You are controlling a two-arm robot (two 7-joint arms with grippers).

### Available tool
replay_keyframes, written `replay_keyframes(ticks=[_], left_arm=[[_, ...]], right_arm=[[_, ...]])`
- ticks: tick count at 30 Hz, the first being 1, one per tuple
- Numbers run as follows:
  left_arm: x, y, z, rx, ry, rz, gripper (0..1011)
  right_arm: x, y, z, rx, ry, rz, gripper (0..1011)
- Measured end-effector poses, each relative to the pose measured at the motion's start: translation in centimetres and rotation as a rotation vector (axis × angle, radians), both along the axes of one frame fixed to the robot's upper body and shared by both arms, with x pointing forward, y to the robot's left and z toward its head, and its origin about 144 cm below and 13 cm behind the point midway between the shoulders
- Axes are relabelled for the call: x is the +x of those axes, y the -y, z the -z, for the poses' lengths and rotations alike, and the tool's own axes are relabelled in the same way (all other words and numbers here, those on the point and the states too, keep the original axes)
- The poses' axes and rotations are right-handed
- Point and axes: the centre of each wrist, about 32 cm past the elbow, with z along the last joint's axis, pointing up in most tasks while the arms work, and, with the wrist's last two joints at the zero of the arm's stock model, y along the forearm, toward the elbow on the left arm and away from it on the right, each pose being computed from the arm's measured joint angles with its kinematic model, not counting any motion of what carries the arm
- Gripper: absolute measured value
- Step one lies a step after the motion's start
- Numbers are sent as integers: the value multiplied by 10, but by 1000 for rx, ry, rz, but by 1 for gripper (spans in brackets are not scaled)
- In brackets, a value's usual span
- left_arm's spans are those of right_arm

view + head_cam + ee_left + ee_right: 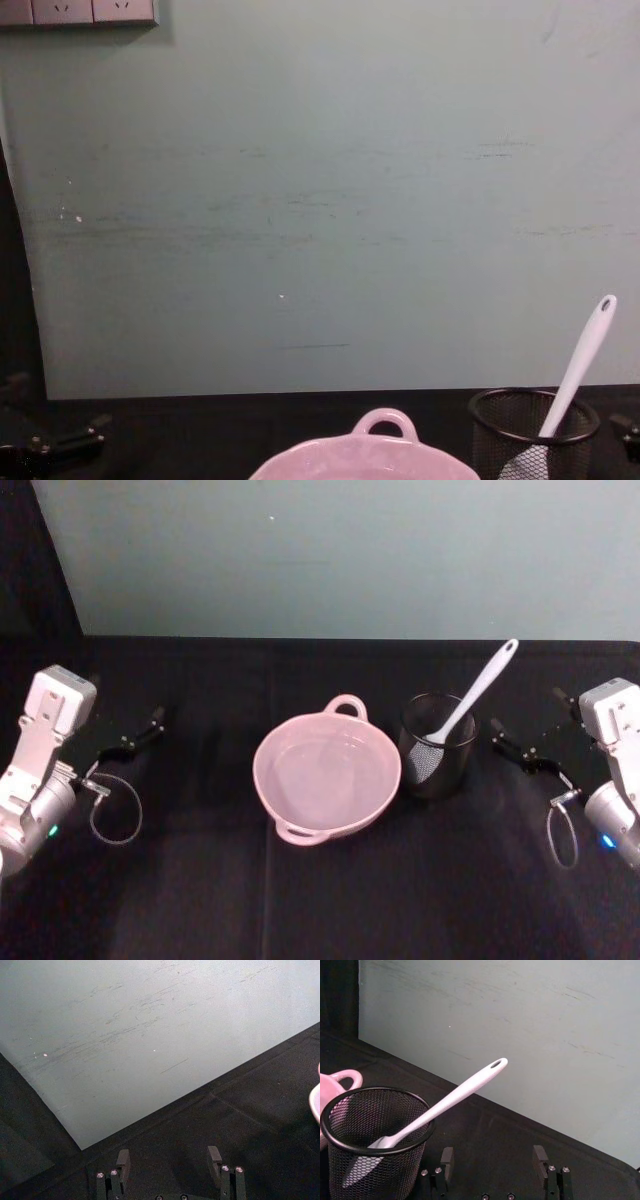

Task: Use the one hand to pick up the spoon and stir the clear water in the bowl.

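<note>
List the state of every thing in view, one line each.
spoon: leaning in the mesh cup, not held.
bowl: upright, holding clear water.
mesh cup: upright, beside the bowl.
left pincer: open, empty, far left of the bowl.
right pincer: open, empty, right of the mesh cup.

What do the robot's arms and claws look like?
Both arms match. Each has a silver round wrist with a white boxy block above it, a tiny glowing light and a thin grey cable loop. The left claw and right claw each have two slim black fingers with small silver screws.
</note>
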Motion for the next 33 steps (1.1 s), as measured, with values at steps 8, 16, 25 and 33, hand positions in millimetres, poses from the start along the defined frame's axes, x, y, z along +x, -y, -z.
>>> replay_keyframes(ticks=[8, 16, 25, 33], left_arm=[[0, 0, 0, 0, 0, 0, 1011], [0, 0, 0, 0, 0, 0, 1011], [0, 0, 0, 0, 0, 0, 1011], [0, 0, 0, 0, 0, 0, 1011]], right_arm=[[-16, 3, -3, 2, 18, 17, 1004], [-42, 1, -10, 53, 24, 46, 1004], [-28, -3, -13, 305, 12, -28, 1004], [-3, -7, -12, 602, -33, -87, 1004]])
